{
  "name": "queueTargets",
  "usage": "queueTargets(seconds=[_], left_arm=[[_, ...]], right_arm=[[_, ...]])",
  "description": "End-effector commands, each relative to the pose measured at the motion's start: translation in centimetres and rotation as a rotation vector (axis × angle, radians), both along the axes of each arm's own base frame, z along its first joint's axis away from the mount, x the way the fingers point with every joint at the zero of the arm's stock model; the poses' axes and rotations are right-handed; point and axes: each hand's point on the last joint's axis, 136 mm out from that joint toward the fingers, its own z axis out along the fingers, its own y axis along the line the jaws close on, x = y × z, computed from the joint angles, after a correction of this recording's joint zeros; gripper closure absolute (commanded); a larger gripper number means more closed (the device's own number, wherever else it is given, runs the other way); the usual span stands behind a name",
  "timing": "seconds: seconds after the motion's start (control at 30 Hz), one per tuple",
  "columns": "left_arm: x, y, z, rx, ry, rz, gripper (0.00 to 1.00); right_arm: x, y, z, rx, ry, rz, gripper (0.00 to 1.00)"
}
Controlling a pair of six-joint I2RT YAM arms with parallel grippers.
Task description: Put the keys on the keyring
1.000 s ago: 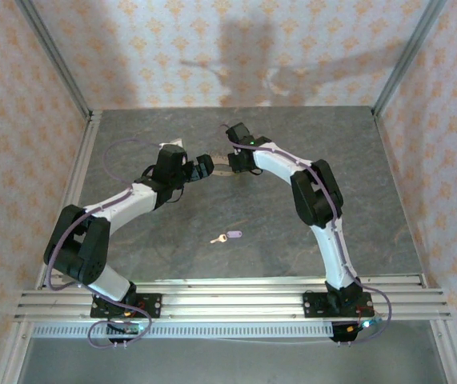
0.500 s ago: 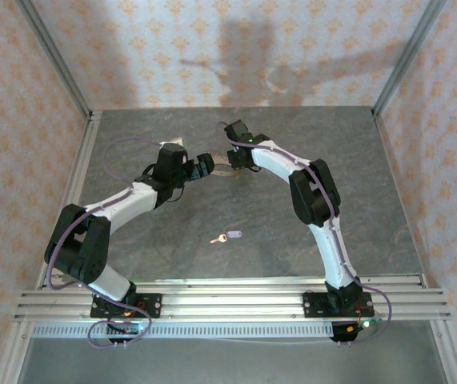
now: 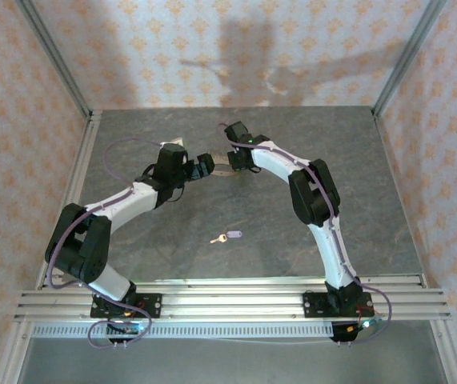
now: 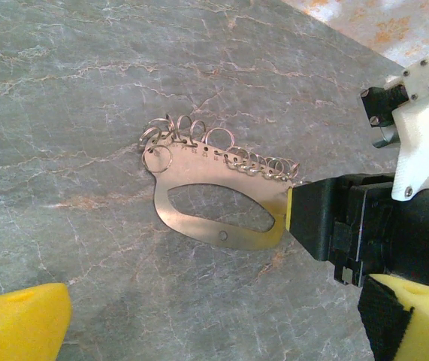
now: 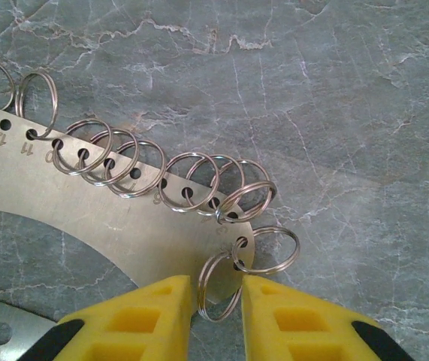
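Note:
The keyring (image 4: 222, 235) is a flat oval metal plate with a row of split rings (image 5: 191, 184) along one edge, lying on the table far of centre (image 3: 222, 169). My right gripper (image 5: 217, 301) is closing at the plate's end, its yellow fingertips (image 5: 150, 316) flanking one split ring; in the left wrist view it (image 4: 288, 218) is at the plate's right tip. My left gripper (image 4: 214, 327) hovers open just left of the keyring (image 3: 204, 166), nothing between its yellow pads (image 4: 19, 323). The key (image 3: 230, 236), with a lilac piece beside it, lies nearer the front.
The grey marbled tabletop (image 3: 148, 240) is walled by patterned panels at the back and sides. An aluminium rail (image 3: 228, 292) holding both arm bases runs along the near edge.
The left wrist has held still. The right gripper has closed a touch further at the plate's end. The key has not moved.

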Motion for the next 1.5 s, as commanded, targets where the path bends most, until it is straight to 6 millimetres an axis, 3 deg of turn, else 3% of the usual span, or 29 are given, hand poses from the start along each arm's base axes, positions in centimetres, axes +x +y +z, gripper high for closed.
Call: queueTargets(seconds=[0.0,0.73,0.83,1.0,1.23,1.47], left_arm=[[1.0,-0.5,1.4,-0.010,-0.044,-0.005,0.00],[1.6,-0.9,0.9,-0.012,-0.039,-0.011,0.00],[1.6,-0.9,0.8,-0.011,-0.038,-0.013,0.00],[1.7,-1.0,1.0,-0.017,-0.041,-0.012,0.00],[1.3,-0.7,2.0,-0.043,-0.040,0.014,0.00],[-0.2,1.0,4.1,-0.091,-0.064,0.113,0.00]], right_arm=[[0.0,-0.6,-0.8,-0.054,0.006,-0.002,0.76],[0.9,-0.9,-0.9,-0.101,-0.012,-0.002,0.81],[0.9,-0.8,-0.7,-0.101,-0.013,0.001,0.85],[0.8,-0.8,-0.5,-0.105,-0.010,0.010,1.00],[-0.1,0.2,2.9,-0.006,-0.018,0.035,1.00],[-4.0,2.8,5.4,0.222,0.052,0.131,1.00]])
